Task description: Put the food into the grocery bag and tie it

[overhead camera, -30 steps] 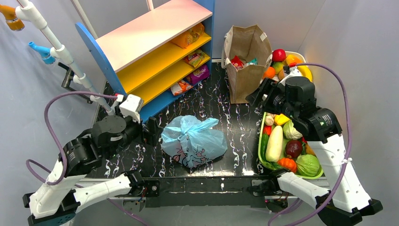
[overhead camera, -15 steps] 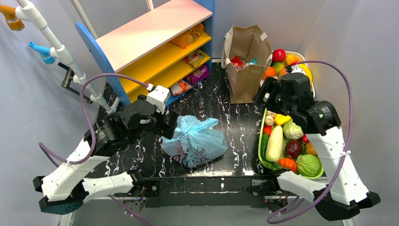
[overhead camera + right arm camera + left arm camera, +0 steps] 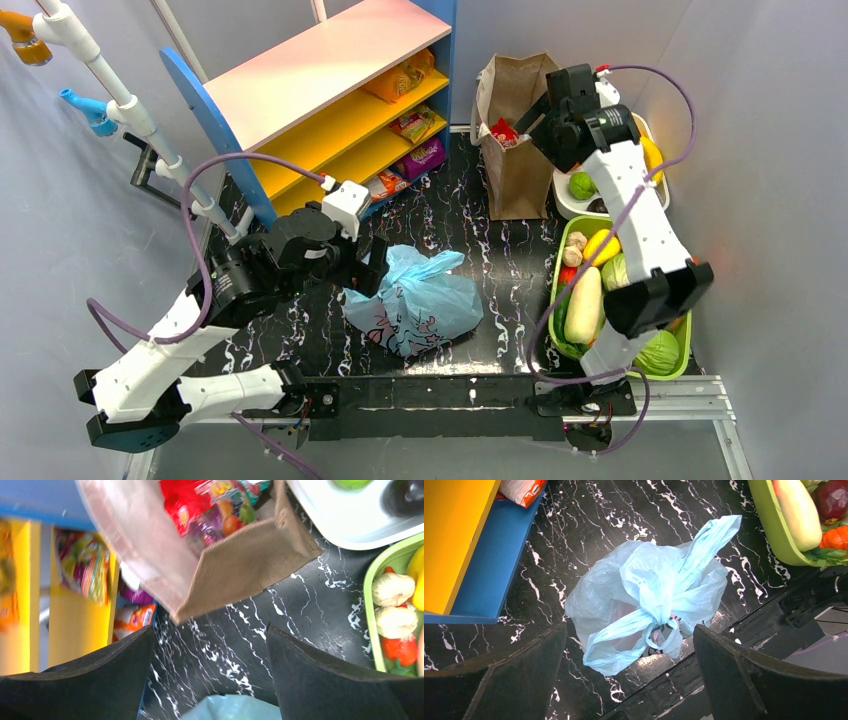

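Note:
The light-blue grocery bag (image 3: 418, 297) lies on the black marbled table, its two handles knotted together (image 3: 659, 611). Pink shows faintly through the plastic; the food inside cannot be made out. My left gripper (image 3: 368, 262) hovers at the bag's left edge, open and empty; in the left wrist view its fingers (image 3: 514, 675) stand wide apart above the bag. My right gripper (image 3: 548, 112) is raised at the far right above the brown paper bag (image 3: 515, 130), open and empty. Red snack packets (image 3: 210, 510) lie in that paper bag. The blue bag's edge shows low in the right wrist view (image 3: 235, 709).
A blue and yellow shelf (image 3: 330, 110) with snack packs stands at the back left. A green bin (image 3: 560, 250) of plastic vegetables and a white tray (image 3: 566, 205) stand at the right. A black rail (image 3: 430, 392) runs along the near edge.

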Robot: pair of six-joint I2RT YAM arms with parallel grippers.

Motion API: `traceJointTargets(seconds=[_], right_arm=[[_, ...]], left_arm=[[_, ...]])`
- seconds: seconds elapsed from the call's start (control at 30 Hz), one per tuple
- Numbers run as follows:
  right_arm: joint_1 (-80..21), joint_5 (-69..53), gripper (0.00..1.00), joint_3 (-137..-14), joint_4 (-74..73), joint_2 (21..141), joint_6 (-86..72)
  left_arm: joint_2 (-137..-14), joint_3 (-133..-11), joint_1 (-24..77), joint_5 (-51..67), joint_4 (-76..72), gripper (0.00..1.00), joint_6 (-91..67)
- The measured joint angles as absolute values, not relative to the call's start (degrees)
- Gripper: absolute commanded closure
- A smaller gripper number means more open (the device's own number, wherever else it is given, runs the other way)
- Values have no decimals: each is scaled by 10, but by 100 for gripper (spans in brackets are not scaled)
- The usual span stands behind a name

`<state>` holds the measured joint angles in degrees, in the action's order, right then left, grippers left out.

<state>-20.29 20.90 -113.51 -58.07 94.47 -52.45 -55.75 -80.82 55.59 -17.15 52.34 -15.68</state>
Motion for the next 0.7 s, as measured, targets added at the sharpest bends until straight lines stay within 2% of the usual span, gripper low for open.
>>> traceJointTargets(seconds=[0.23,0.33,0.37,0.43,0.47,0.57,0.6,0.7], right_arm=[[-134,198,10,-1253,-615,1078,-609],[-114,182,10,-1268,-616,1112,-633],[-111,175,14,-1268,-619,1123,-639],[-109,162,28,-1264,-619,1135,-644],[-109,153,40,-1255,-616,1138,-646],[-109,132,90,-1207,-608,1133,-642],[-110,125,97,-1177,-598,1126,-644],[-110,111,99,-1089,-573,1090,-642]], left_arm=[[-552,-802,556,-203,529,2,-149],[-560,-802,556,-211,529,2,-139],[-565,-802,556,-213,528,2,-136],[-578,-802,556,-217,527,2,-130],[-585,-802,556,-218,527,2,-126],[-608,-803,555,-218,524,2,-116],[-614,-803,555,-217,523,2,-113],[-629,-803,552,-213,516,2,-101]])
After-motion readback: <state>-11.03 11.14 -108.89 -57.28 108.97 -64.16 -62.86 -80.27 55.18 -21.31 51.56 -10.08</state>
